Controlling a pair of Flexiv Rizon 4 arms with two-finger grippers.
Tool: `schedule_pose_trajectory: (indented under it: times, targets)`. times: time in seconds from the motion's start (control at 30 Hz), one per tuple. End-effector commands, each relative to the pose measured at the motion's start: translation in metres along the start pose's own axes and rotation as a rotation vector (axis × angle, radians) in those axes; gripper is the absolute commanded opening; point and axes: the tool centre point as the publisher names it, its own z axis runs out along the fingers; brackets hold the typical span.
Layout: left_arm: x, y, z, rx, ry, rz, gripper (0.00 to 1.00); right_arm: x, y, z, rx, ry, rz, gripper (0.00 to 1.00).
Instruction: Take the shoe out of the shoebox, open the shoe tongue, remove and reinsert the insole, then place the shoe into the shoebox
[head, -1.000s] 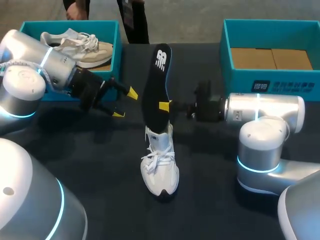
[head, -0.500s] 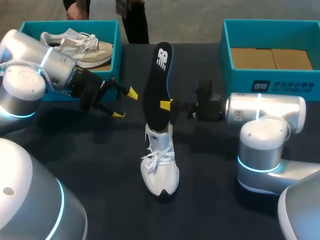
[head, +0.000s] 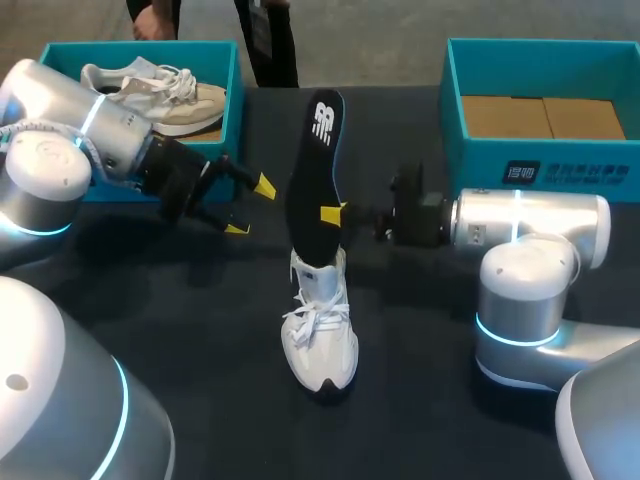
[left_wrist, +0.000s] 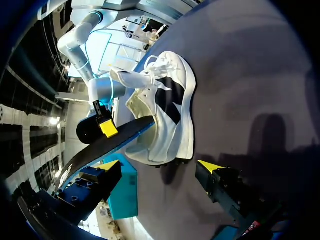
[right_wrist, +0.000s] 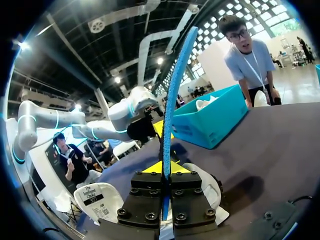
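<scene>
Likely the insole (head: 312, 170), pinched in the right gripper (head: 333, 213), buckles if pushed into the opening of the shoe (head: 320, 325). The left gripper (head: 251, 207) hangs spread and empty, leaving the shoe unbraced against tipping.

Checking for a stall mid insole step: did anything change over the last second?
The right gripper and the insole sank only slightly, and nothing was grasped or released. The right gripper stays shut on the insole, held upright with its lower end at the white shoe's opening. The left gripper stays open beside it, holding nothing. The other shoe still lies in the shoebox near the left arm.
</scene>
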Motion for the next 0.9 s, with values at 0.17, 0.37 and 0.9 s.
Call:
schedule_pose_trajectory:
  times: [0.17, 0.37, 0.9]
  targets:
    - [0.000, -0.001, 0.000, -0.003, 0.001, 0.001, 1.00, -0.002, -0.010, 0.003, 0.015, -0.002, 0.018, 0.00]
    - [0.000, -0.001, 0.000, -0.003, 0.001, 0.001, 1.00, -0.002, -0.015, 0.002, 0.030, -0.001, 0.020, 0.00]
    - [0.000, -0.001, 0.000, -0.003, 0.001, 0.001, 1.00, 0.004, -0.026, -0.002, 0.096, 0.034, 0.030, 0.00]
